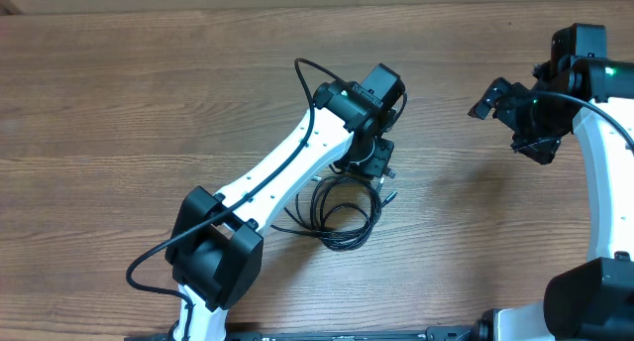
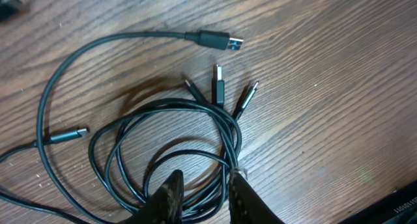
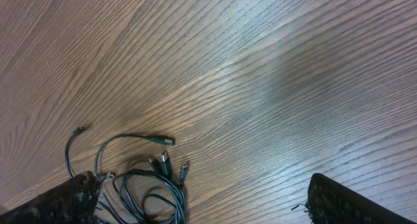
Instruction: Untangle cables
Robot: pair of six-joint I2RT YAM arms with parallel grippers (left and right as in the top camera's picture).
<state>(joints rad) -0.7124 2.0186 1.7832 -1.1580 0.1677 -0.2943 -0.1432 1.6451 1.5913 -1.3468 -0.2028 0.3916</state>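
The cables [image 1: 339,214] are thin black wires in a loose coil on the wooden table, just below my left gripper [image 1: 374,168]. In the left wrist view the coil [image 2: 111,142] lies flat. One USB plug [image 2: 215,40] ends a long loose strand, and three small plugs [image 2: 219,87] fan out above the coil. My left gripper [image 2: 205,185] has its fingers close together above the coil's right side, with nothing between them. My right gripper [image 1: 515,113] is open, empty and raised at the far right. Its view shows the cables [image 3: 146,185] at lower left.
The left arm's white link [image 1: 282,168] and its thick black cord [image 1: 307,78] run diagonally from the base [image 1: 213,252] at bottom left. The right arm's base [image 1: 594,301] stands at bottom right. The bare wood table [image 1: 149,103] surrounds the tangle.
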